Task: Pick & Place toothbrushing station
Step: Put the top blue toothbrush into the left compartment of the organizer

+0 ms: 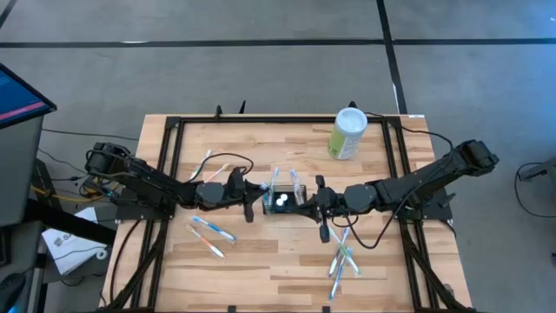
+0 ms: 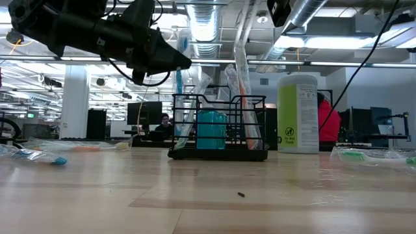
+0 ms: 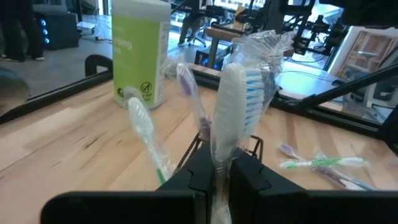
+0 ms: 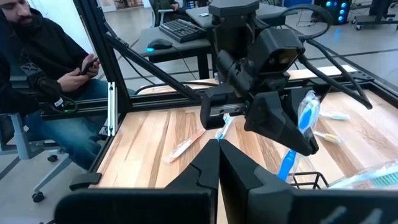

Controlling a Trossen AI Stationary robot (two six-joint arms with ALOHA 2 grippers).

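Observation:
The toothbrushing station, a small black wire caddy (image 1: 280, 205) (image 2: 218, 153), stands mid-table with a teal block (image 2: 211, 130) and several wrapped toothbrushes upright in it. My left gripper (image 1: 254, 198) (image 3: 217, 167) is at the caddy's left side, shut on a wrapped blue-and-white toothbrush (image 3: 236, 93) (image 4: 306, 115). My right gripper (image 1: 309, 205) (image 4: 219, 149) hovers at the caddy's right side, shut on nothing. A corner of the caddy's rim (image 4: 309, 180) shows in the right wrist view. My left gripper pinches the wrapped toothbrush between its two fingers on the stem just under the head (image 3: 219, 155). The fingers come about level from the table's left and lie across the brush. The bristled head stands above them, and the blue handle (image 4: 287, 165) hangs down toward the caddy. Whether its lower end touches the caddy I cannot tell.
A pale-green canister with a white lid (image 1: 349, 133) (image 2: 298, 112) stands far right of the caddy. Loose wrapped toothbrushes lie near left (image 1: 213, 231), far left (image 1: 213, 165) and near right (image 1: 343, 257). A black frame (image 1: 169, 174) borders the table. A seated person (image 4: 43, 81) is beyond it.

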